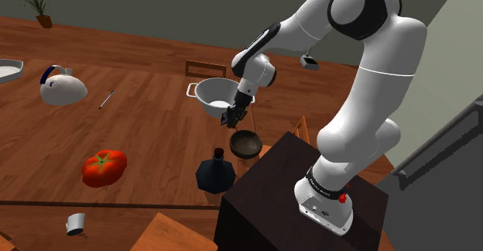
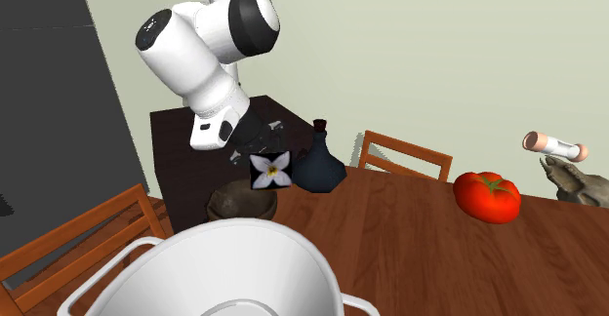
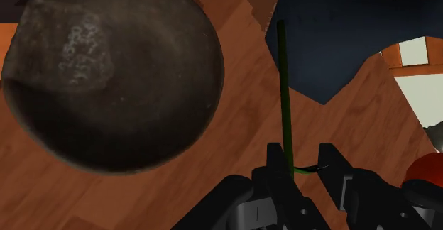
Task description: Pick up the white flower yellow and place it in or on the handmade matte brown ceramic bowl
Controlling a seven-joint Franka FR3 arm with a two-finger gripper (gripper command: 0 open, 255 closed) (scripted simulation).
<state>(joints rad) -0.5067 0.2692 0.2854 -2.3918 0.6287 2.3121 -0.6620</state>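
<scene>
Since the white flower (image 2: 271, 171) with its yellow centre is up off the table (image 2: 420, 256), carried in the air by the gripper (image 3: 302, 150), it reads as picked but not yet placed. Going left to right across the second exterior view, the dark brown bowl (image 2: 235, 205) sits by the table edge nearest the stand (image 2: 181, 163). The bloom hangs just above and beside the bowl's rim, on the side toward the dark blue vase (image 2: 319, 169), and the red tomato (image 2: 486, 196) lies well apart toward the opposite edge. In the wrist view the fingers (image 3: 275, 166) stand narrow, closed about the thin green stem (image 3: 285, 86). The stem runs out straight from between them, past the bowl's rim and not over its hollow. I judge the flower to be very light, its stem thin and apt to bend or swing, its petals easily crushed. The stem, where it is gripped now, looks the right place to hold, with little squeeze and the bloom left untouched. So thin a stem could turn or slip between smooth pads, so a slow carry seems wise. The bowl looks heavy, rough and matte, unlikely to shift when the flower drops in. No brand, label or writing can be read on any of these things
</scene>
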